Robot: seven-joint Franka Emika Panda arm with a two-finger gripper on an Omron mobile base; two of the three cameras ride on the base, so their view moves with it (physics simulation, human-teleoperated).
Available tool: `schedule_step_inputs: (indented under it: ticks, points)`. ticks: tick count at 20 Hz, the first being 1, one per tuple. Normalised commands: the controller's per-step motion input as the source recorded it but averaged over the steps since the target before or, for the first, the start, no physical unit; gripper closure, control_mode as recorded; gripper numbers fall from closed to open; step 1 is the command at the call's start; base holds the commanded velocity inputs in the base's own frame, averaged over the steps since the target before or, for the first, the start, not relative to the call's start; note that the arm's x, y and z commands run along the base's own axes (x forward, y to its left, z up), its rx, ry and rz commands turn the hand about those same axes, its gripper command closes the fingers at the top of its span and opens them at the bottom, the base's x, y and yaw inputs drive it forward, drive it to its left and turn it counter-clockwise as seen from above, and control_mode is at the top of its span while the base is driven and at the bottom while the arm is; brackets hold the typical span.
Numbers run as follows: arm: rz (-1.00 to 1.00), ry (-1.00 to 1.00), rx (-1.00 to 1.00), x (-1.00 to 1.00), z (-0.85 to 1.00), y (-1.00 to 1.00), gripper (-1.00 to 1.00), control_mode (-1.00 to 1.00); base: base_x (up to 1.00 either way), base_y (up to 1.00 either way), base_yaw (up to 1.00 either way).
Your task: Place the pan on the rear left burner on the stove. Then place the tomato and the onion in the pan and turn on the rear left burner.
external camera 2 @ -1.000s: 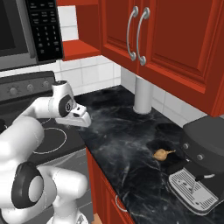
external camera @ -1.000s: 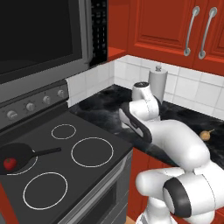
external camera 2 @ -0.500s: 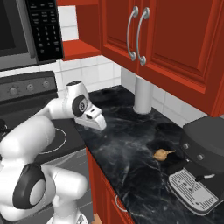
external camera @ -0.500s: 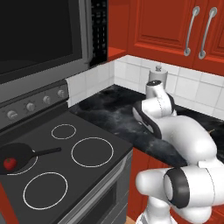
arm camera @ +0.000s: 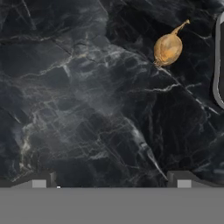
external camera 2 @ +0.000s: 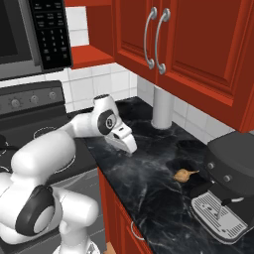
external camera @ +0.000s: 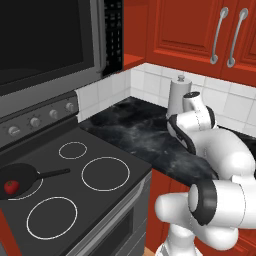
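Observation:
The black pan [external camera: 22,176] sits on the rear left burner [external camera: 33,190] of the stove [external camera: 75,200], its handle pointing right. Inside it lies the red tomato [external camera: 11,187]. The tan onion [external camera 2: 183,174] lies on the black marble counter [external camera 2: 149,188], near the coffee machine. In the hand view the onion [arm camera: 168,48] is at the upper right, stem pointing up and right. My gripper [external camera 2: 129,145] hangs over the counter to the left of the onion, well apart from it. It is open [arm camera: 111,180] with nothing between its fingertips [arm camera: 40,179].
A grey coffee machine [external camera 2: 229,186] stands on the counter right of the onion; its tray edge [arm camera: 216,65] shows in the hand view. A tall grey cylinder [external camera 2: 162,106] stands against the tiled wall. The microwave [external camera: 45,45] hangs above the stove, red cabinets [external camera 2: 198,44] above the counter.
The arm has swung right, from over the stove's edge out above the counter toward the onion. The gripper stayed open. Pan and tomato have not moved.

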Motion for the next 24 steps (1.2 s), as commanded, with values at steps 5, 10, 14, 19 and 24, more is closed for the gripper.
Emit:
schedule_step_inputs:
  ticks: [5,10,14,19,24]
  points:
    - [-0.13,-0.01,0.0,-0.25,0.0,-0.61,-1.0,-1.0,0.0,0.0,0.0]
    - [-0.09,-0.05,0.0,-0.15,0.0,-0.6,-1.0,-1.0,0.0,0.0,0.0]
    - [-0.06,-0.06,0.0,0.0,0.0,-0.48,-1.0,-1.0,0.0,0.0,0.0]
    - [-0.03,-0.08,0.0,0.0,-0.03,-0.29,-1.0,-1.0,0.0,0.0,0.0]
    - [-0.05,-0.09,-0.01,0.0,-0.08,-0.27,-1.0,-1.0,0.0,0.0,0.0]
